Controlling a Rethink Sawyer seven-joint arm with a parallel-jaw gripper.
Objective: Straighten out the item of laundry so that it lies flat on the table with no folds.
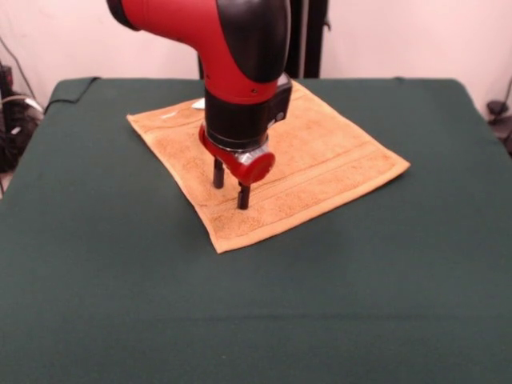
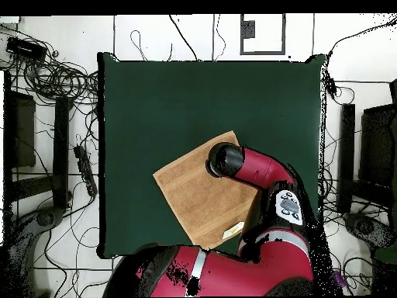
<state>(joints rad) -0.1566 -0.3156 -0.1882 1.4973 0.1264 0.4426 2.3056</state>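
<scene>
Over towel (image 1: 320, 152), flat on table (image 1: 120, 304): arm vertical, gripper (image 1: 230, 186) pointing down, fingers apart, holding nothing

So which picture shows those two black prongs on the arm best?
The front view: the gripper shows both black fingers, apart and pointing down onto the orange towel. In the overhead view the arm's own round wrist hides them completely.

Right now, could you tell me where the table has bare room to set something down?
The table is bare across the wide strip nearest the front camera, below the towel, and along both sides of it. It is crowded only at the far middle, where the gripper, fingers apart, stands over the towel.
</scene>
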